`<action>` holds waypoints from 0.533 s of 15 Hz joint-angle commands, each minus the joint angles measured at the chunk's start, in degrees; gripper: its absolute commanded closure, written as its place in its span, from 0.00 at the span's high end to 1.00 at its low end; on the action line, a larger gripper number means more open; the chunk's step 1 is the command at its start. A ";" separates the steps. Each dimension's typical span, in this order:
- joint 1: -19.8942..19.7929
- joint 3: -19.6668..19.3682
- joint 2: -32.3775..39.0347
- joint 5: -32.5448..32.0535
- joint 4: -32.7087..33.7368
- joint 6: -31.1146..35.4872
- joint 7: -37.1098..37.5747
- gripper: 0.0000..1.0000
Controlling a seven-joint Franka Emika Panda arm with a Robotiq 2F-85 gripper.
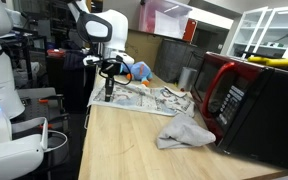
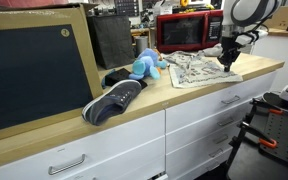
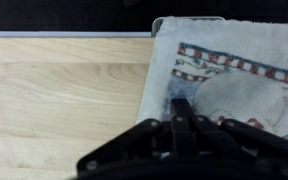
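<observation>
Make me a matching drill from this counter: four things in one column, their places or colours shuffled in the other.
Things:
1. shoe
2. plush
3. printed cloth
4. grey cloth

Places or colours:
a. pinched at its edge by the shut gripper
b. crumpled beside the red microwave
c. dark, at the counter edge
d. blue, between the shoe and the printed cloth

Pairs: 1-c, 2-d, 3-a, 4-b

The light wooden desk (image 1: 124, 150) carries a printed white cloth (image 1: 144, 98), crumpled grey rag (image 1: 187, 132), red microwave (image 1: 244, 95), blue plush toy (image 2: 147, 66) and dark sneaker (image 2: 114, 100).
</observation>
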 commanded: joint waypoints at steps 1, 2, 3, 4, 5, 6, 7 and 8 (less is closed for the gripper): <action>0.32 0.45 2.89 -4.44 4.39 -4.86 5.26 0.00; 0.42 0.23 3.28 -5.35 5.09 -6.04 5.92 0.00; 0.51 0.03 3.69 -6.20 5.85 -7.31 6.37 0.00; 0.65 -0.14 4.08 -6.73 6.41 -8.37 6.63 0.00; 0.78 -0.29 4.35 -7.18 6.87 -9.59 6.36 0.00; 0.91 -0.41 4.51 -7.11 7.13 -10.54 5.67 0.00; 1.02 -0.46 4.44 -6.95 7.22 -11.48 5.16 0.00; 1.04 -0.54 4.51 -6.79 7.38 -12.28 4.81 0.00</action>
